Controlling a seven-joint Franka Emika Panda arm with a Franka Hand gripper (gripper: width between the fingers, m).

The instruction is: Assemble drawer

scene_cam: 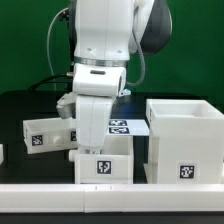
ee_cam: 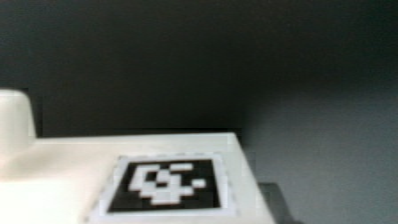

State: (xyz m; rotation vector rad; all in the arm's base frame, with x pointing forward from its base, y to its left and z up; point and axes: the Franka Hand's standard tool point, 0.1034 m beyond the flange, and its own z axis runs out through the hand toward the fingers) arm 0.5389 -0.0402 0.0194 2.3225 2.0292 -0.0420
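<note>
The drawer's large boxy casing [scene_cam: 185, 140] stands at the exterior view's right, open side up, with a tag low on its front. One white tray [scene_cam: 102, 168] with a tag stands front centre. A second tagged tray [scene_cam: 48, 135] lies at the exterior view's left. My gripper [scene_cam: 99, 148] is right over the front tray, and its fingers are hidden behind the tray's wall. In the wrist view a tagged white tray face [ee_cam: 169, 180] fills the near part, with a rounded white knob [ee_cam: 13, 125] beside it. No fingers show there.
The marker board [scene_cam: 124, 127] lies flat behind the arm, between the trays and the casing. A white rail [scene_cam: 110, 203] runs along the front of the black table. A small white piece [scene_cam: 2, 152] shows at the exterior view's far left edge.
</note>
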